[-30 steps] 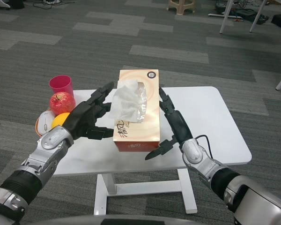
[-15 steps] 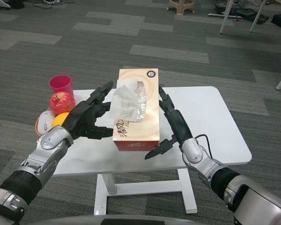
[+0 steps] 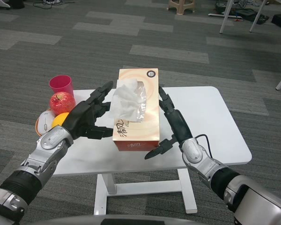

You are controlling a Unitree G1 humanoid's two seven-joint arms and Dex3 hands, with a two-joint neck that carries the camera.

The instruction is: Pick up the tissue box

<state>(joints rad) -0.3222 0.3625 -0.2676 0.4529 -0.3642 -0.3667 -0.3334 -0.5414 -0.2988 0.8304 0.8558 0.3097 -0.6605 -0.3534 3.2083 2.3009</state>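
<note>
tissue box: orange tissue box (image 3: 136, 110) is sandwiched between the two hands over the middle of the white desk (image 3: 210, 117), long side running away from the camera. It looks still down on the top, near end back from the front edge, but I honestly can't tell if the bottom has cleared.
tissue: a white tissue (image 3: 127, 101) is puffed out of the slot on top, leaning a bit to the left.
left hand: left hand (image 3: 86, 119) is flat against the box's left side, fingers stretched forward along it, thumb reaching in at the near lower corner. Grasping the box from that side.
right hand: right hand (image 3: 172, 125) does the same on the right side, fingers up along the wall, thumb poking toward the near corner. Also clamped on.
other stuff: off at the left end of the desk there's a pink cup (image 3: 61, 86), a red apple (image 3: 62, 102) just in front of it, then an orange (image 3: 60, 119) beside a white computer mouse, partly behind the left hand.
</note>
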